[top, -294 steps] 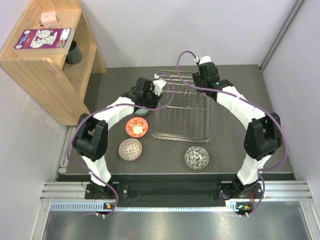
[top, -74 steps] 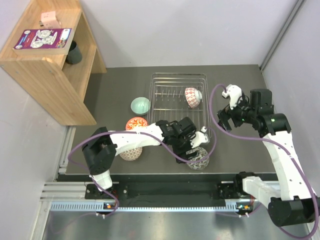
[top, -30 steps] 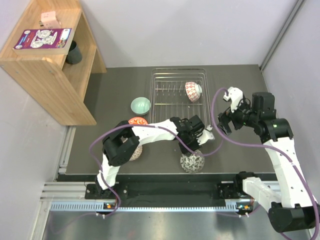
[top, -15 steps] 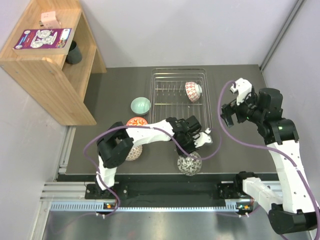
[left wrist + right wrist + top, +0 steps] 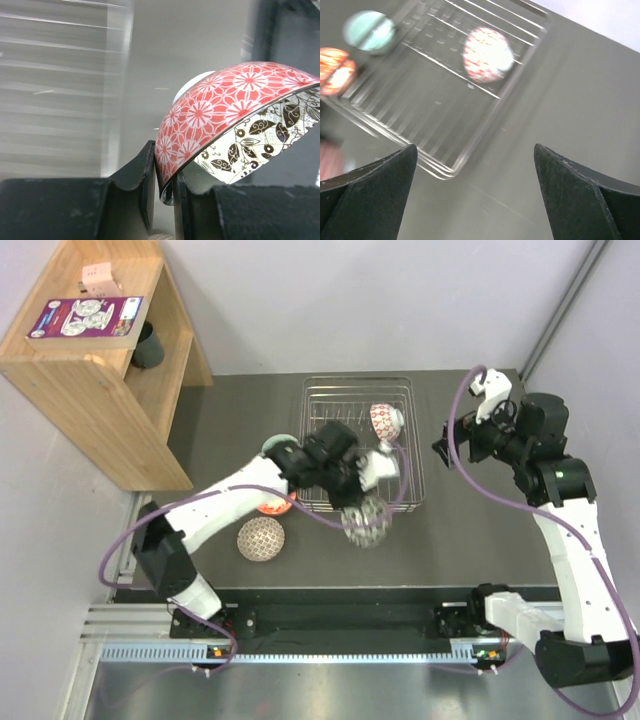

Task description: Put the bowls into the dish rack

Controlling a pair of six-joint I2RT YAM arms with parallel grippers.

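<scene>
Presently the left hand (image 5: pixel 164 182) pinches the rim of the leaf-lined bowl (image 5: pixel 215 107), held at the dish rack's (image 5: pixel 335 405) near edge. The thin edge grip may slip, dropping it against the rack. Right hand (image 5: pixel 475 175) spread, empty.

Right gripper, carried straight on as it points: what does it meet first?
Likely the wire floor of the dish rack near its corner, short of the bowl standing in it. The right gripper is open and empty. Depth is unclear.

mint green bowl (image 5: pixel 370 30), beige mesh bowl (image 5: pixel 260 538), silver rack (image 5: pixel 356 381), red-floral bowl (image 5: pixel 210 110), black leaves inside
</scene>
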